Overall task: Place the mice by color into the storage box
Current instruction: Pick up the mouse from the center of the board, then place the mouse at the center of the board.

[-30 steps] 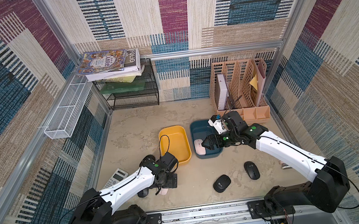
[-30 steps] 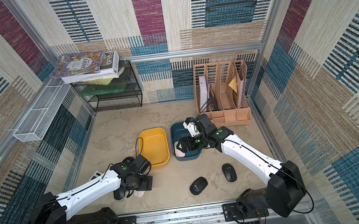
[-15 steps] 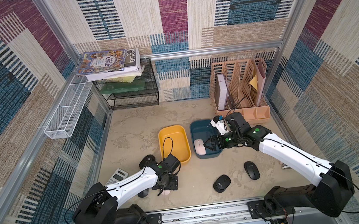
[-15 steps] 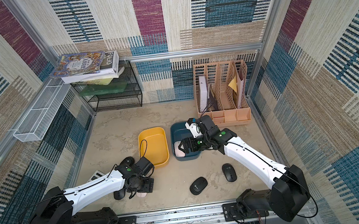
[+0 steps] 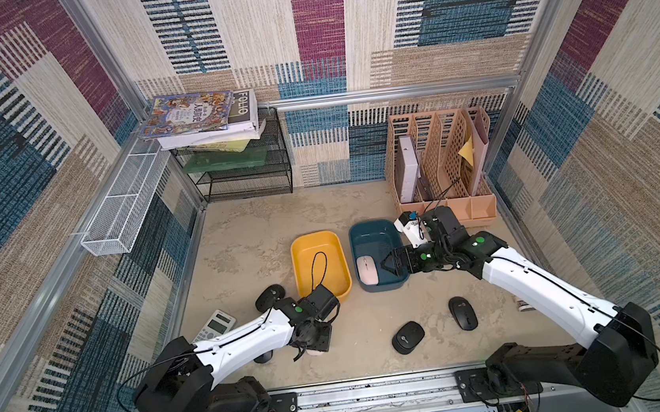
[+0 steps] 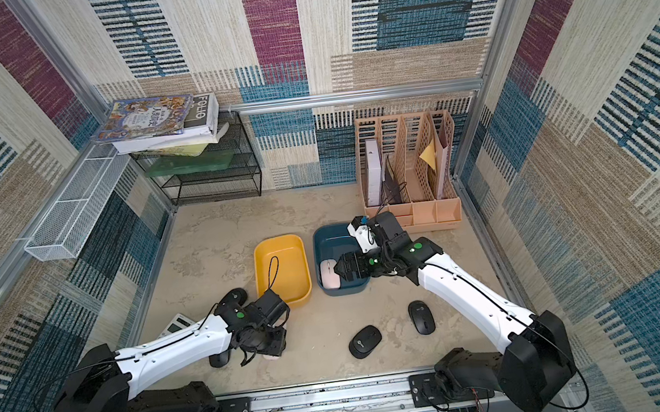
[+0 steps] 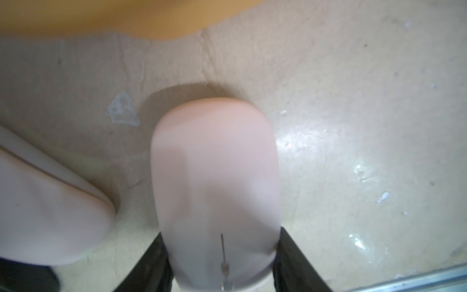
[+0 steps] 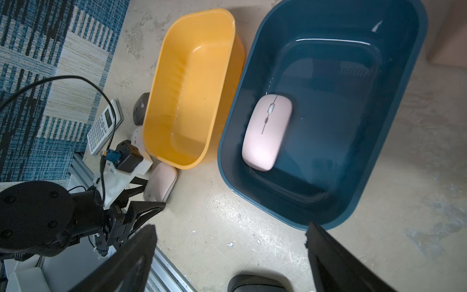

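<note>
Check the left tool [image 7: 222,242]: clamped on both flanks of a pale pink oval plastic mouse [image 7: 214,172], at one end only, with most of the shell beyond the fingers [image 7: 295,263]. Mouse apparently down on the beige bench [image 7: 353,126], near the front edge, left of centre, just in front of a yellow rectangular plastic bin [image 8: 192,83].

Check the right tool [image 8: 231,227]: jaws wide apart, empty, at the right rim of a dark blue rectangular plastic bin [image 8: 353,126], with one more pink mouse [image 8: 267,131] lying inside.

Expect the following faults:

- Pivot or slip on lifting. Cause: end grip on a smooth, rounded shell, with a likely nose-down swing and drop.
- Knock to the second loose pink mouse [image 7: 43,209], just beside the gripped one. Cause: sideways travel before gaining height.
- Strike on the yellow bin wall. Cause: low travel towards the back of the bench.
- Colour error. Cause: release into the nearer yellow bin instead of the blue bin holding the matching pink.
- Contact between arms. Cause: delivery to the blue bin with the right tool not moved clear.
- Snag of the black cable loop [image 8: 68,76] on the yellow rim.

Leave for later: a matte black oval mouse [image 5: 408,337] and a second black mouse [image 5: 462,313] near the front edge, right of centre, and a third black mouse [image 5: 270,296] at the yellow bin's front left corner.
</note>
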{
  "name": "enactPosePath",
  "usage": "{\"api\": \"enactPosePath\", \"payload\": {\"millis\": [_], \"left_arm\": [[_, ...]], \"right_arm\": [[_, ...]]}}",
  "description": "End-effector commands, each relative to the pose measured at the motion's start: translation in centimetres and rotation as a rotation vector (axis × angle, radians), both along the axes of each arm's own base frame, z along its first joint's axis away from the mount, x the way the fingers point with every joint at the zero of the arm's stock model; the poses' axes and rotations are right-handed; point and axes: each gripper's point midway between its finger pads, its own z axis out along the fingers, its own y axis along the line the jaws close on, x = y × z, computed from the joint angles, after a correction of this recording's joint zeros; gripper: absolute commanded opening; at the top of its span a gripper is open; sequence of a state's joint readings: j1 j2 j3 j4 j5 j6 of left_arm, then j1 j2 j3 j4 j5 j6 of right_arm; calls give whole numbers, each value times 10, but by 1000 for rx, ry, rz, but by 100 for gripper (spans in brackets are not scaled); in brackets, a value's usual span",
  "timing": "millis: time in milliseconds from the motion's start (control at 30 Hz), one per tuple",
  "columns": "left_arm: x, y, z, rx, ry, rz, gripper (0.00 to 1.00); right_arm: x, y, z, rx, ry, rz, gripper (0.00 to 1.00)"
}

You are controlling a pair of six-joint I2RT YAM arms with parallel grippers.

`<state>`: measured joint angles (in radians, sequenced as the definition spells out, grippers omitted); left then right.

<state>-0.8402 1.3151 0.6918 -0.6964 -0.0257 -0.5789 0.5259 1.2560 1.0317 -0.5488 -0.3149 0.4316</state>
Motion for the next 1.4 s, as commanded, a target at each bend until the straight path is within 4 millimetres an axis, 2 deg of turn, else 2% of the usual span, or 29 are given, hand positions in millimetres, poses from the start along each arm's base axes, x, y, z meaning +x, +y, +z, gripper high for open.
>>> {"api": "enactPosePath", "payload": {"millis": [0, 233, 433, 567, 633, 867, 1033, 1233, 1367], "left_arm": [[-6, -12, 4, -7, 1, -90, 51], [-24, -42, 26, 1, -52, -308, 51], [-25, -68, 47, 27, -115, -545, 51], [-21, -80, 49, 70, -127, -700, 50], [-17, -87, 49, 91, -138, -768, 49], [-6, -86, 39, 249, -137, -982, 49], [-10, -80, 19, 285, -124, -1135, 51], [-24, -79, -1, 251, -85, -1287, 61], [-19, -83, -4, 245, -136, -1295, 76]], "right_arm": [[-3, -4, -1, -9, 4, 3, 96], [-7, -23, 2, -10, -3, -14, 96], [-8, -54, 0, 13, 9, -64, 96], [-11, -62, -4, 17, 20, -60, 96], [-13, -63, -8, 12, 30, -54, 96], [-17, -64, -21, -2, 57, -40, 96], [-17, -63, -28, -7, 70, -31, 96], [-17, -62, -37, -9, 92, -24, 96], [-19, -60, -40, -1, 103, -18, 96]]}}
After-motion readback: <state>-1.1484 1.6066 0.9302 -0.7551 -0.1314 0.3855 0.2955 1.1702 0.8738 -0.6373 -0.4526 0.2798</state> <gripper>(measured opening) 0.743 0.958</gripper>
